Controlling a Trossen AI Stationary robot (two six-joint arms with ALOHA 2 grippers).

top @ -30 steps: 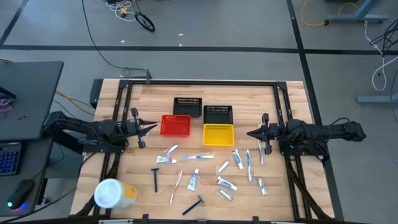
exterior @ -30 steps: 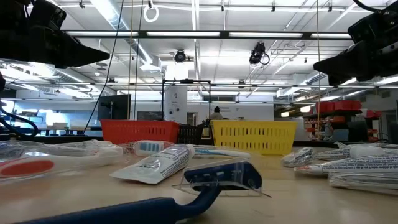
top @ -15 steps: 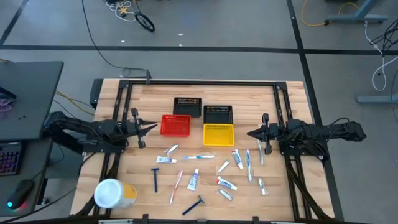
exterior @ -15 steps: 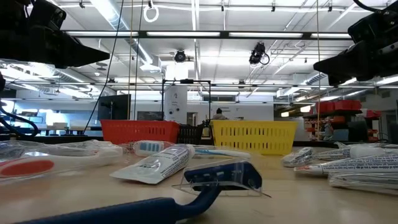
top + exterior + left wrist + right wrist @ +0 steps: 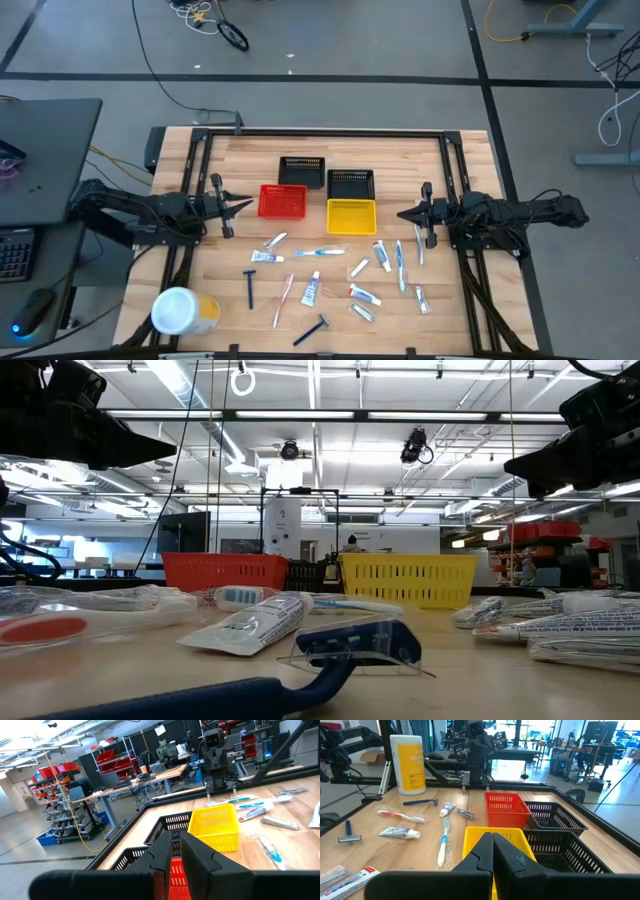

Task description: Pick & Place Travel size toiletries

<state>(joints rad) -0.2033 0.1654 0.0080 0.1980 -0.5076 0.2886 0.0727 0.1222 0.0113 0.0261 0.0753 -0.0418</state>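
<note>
None of the travel size toiletries (image 5: 330,272) is binned yet, all lying loose on the surface (image 5: 400,160) before the baskets (image 5: 350,215), while my left claw (image 5: 243,205) hovers slightly open and right claw (image 5: 403,214) hovers pinched together, both empty.

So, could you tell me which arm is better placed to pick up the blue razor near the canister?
Probably the left: its end effector hovers on the blue razor's side of the table, while the right end effector sits across it.

I see both arms stretched level and pointing inward, the left gripper (image 5: 243,204) at centre-left of the high view, the right gripper (image 5: 404,214) at centre-right. The left one's fingers are slightly open, the right one's pressed together, both holding nothing.
</note>
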